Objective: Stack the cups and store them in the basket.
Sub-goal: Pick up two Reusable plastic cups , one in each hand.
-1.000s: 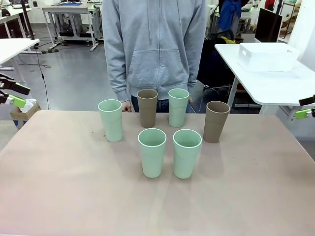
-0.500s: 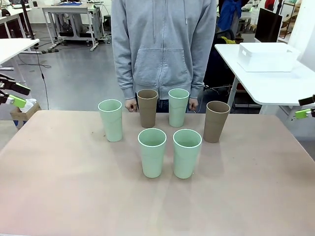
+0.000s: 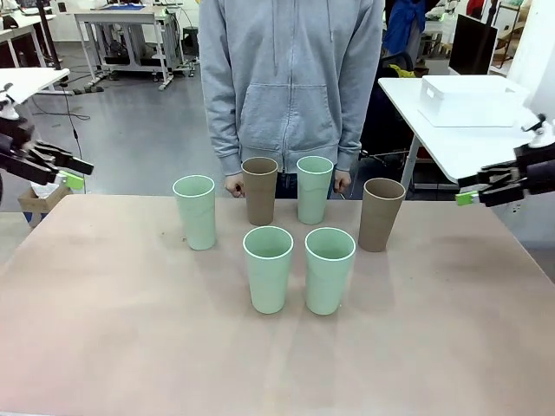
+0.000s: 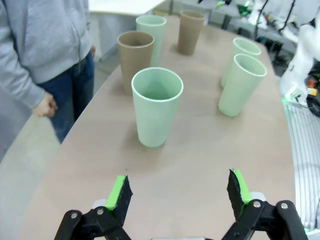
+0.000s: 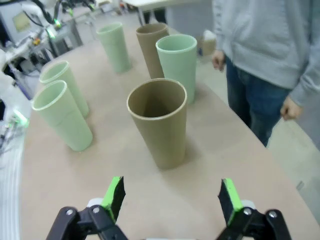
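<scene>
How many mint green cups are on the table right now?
4 mint green cups: one at the left, one in the back row between the brown cups, two side by side in front. None seems hidden.

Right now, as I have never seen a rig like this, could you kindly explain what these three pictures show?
This is a two-armed robot at a table. The front view looks across it at a person standing at the far side. The left gripper and right gripper hover at the table's sides, both open and holding nothing. The other two pictures come from a camera on each wrist, looking along that gripper's green-padded fingers. On the table stand four mint green cups and two brown cups, upright and not yet stacked. A white basket sits on a side table.
</scene>
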Tool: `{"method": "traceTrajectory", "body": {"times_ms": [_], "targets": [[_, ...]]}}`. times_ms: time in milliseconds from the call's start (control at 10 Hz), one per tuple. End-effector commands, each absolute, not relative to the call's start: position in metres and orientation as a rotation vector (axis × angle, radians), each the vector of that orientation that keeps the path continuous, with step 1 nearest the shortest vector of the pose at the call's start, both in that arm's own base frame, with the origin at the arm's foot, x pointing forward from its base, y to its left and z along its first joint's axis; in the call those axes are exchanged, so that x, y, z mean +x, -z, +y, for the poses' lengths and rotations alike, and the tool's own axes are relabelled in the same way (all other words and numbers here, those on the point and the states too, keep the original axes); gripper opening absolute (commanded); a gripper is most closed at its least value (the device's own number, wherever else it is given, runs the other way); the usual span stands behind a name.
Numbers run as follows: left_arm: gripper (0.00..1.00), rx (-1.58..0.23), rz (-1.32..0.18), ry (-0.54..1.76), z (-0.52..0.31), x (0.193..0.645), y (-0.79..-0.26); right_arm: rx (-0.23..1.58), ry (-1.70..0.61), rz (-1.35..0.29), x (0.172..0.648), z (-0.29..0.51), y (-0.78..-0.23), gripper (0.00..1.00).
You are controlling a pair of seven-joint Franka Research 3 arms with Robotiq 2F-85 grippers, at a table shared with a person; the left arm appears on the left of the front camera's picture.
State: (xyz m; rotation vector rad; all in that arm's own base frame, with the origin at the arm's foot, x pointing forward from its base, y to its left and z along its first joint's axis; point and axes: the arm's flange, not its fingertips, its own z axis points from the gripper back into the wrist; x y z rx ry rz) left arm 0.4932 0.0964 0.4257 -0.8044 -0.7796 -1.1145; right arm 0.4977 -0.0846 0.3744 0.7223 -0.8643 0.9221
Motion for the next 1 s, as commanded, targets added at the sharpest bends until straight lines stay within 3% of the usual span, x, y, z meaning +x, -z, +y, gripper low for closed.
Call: {"method": "traceTrajectory", "body": {"times_ms": [0,200,600,700,800,900], "targets": [[1.0,-0.955,-0.853,1.154,0.106,0.518,-0.397,0.859,-0.947,-0.945,0.526,-0.094,-0.347,1.0],[1.0,-1.049,-0.965,1.171,0.088,0.52,-0.35,0.959,-0.986,-0.997,0.534,-0.08,-0.311,1.0],[1.0,-1.049,-1.156,1.176,0.055,0.531,-0.295,1.004,-0.938,-1.119,0.546,-0.051,-0.267,1.0],[1.0,-1.044,-1.179,1.173,0.052,0.535,-0.292,0.989,-0.931,-1.146,0.549,-0.047,-0.263,1.0],[1.0,-1.051,-1.092,1.169,0.061,0.531,-0.299,1.009,-0.942,-1.042,0.54,-0.053,-0.269,1.0],[1.0,-1.051,-1.092,1.169,0.061,0.531,-0.299,1.009,-0.942,-1.042,0.54,-0.053,-0.269,1.0]]}}
